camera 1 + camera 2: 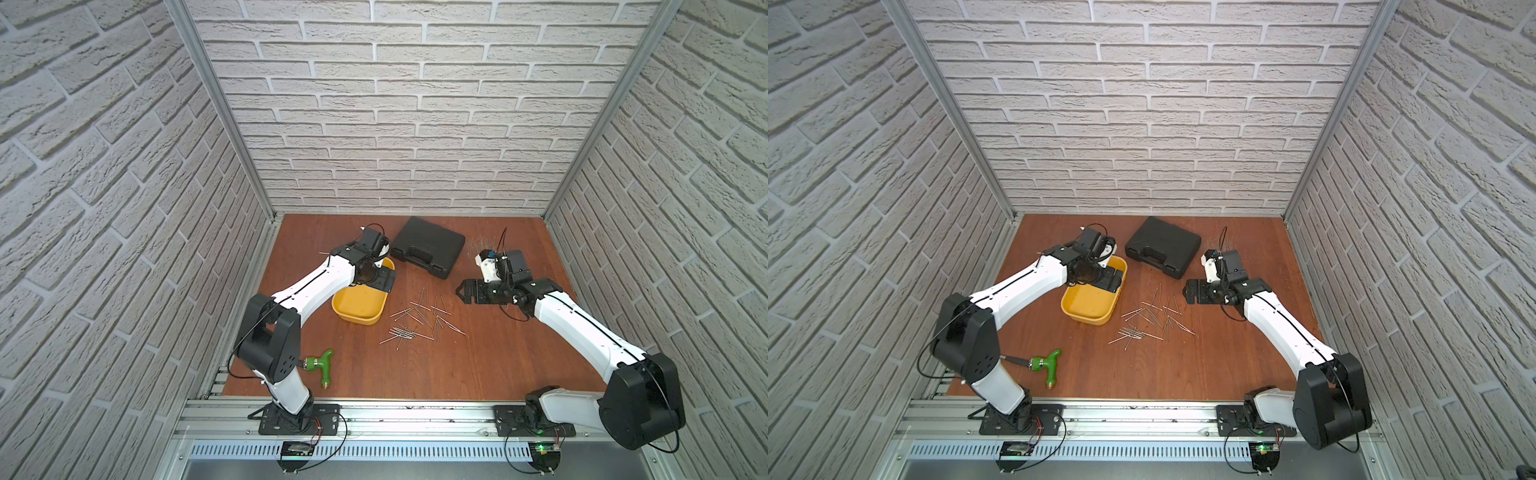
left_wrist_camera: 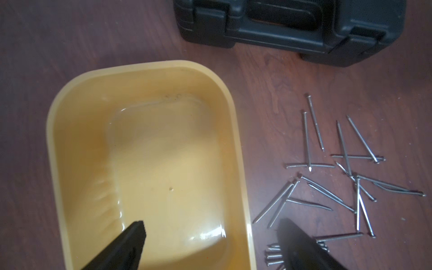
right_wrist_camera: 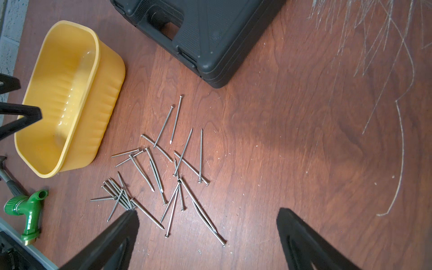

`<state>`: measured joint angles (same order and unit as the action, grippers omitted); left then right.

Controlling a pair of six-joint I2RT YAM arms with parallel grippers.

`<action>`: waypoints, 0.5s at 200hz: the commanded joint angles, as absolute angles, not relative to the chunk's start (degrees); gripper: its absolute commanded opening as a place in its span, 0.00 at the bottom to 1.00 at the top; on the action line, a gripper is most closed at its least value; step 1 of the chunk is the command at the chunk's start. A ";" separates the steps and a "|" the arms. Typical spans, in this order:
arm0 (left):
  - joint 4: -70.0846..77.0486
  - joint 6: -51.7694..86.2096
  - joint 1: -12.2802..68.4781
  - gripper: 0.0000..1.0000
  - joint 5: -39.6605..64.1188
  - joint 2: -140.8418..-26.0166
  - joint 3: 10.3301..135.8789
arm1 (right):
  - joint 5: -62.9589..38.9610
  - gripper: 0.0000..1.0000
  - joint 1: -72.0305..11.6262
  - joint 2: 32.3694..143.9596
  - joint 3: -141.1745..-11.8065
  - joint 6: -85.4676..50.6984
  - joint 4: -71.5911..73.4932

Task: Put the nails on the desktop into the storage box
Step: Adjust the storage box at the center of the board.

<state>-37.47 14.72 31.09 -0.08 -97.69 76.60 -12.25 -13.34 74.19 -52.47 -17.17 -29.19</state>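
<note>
Several silvery nails [image 1: 419,320] [image 1: 1152,322] lie scattered on the reddish-brown desktop [image 1: 478,365], just right of the yellow storage box [image 1: 359,319] [image 1: 1088,318]. The box looks empty inside in both wrist views. My left gripper [image 1: 384,279] [image 2: 211,223] hangs open over the box's far right end. One of its fingers is above the box's inside and the other is past the rim [image 2: 233,112], above the nails [image 2: 346,177]. Open too, my right gripper [image 1: 461,291] [image 3: 208,211] hovers right of the nails [image 3: 163,177], holding nothing.
A closed black plastic case [image 1: 428,245] with a handle lies behind the nails. A green tap-shaped fitting [image 1: 321,365] at the end of a dark tool handle rests near the left arm's base. Pale scratches [image 3: 385,46] mark the board at the back right. Brick-pattern walls close three sides.
</note>
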 commanded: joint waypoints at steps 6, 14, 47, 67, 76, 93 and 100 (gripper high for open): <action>-37.42 14.96 32.75 0.90 0.27 -101.80 79.76 | -12.45 0.97 -13.57 72.74 -51.02 -18.76 -27.79; -37.69 14.93 33.02 0.89 0.18 -103.11 80.74 | -12.48 0.97 -13.59 72.69 -50.93 -18.85 -27.69; -39.61 14.33 34.10 0.83 -1.13 -107.81 83.77 | -11.96 0.96 -13.58 71.96 -50.64 -18.19 -28.11; -40.58 13.87 34.26 0.77 -1.83 -109.85 84.46 | -11.73 0.97 -13.54 71.42 -50.20 -18.13 -27.97; -40.61 13.69 34.44 0.73 -2.10 -110.44 84.49 | -11.78 0.97 -13.55 71.32 -50.00 -18.11 -27.87; -40.79 12.97 34.72 0.66 -2.94 -111.01 84.63 | -11.71 0.96 -13.56 71.10 -49.53 -18.17 -27.70; -41.13 12.64 34.72 0.63 -3.28 -111.26 84.87 | -11.70 0.96 -13.55 70.91 -49.36 -18.13 -27.60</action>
<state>-39.27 14.06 34.22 -1.54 -110.28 83.31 -12.05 -13.34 72.60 -50.39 -17.82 -29.06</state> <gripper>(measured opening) 0.665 0.965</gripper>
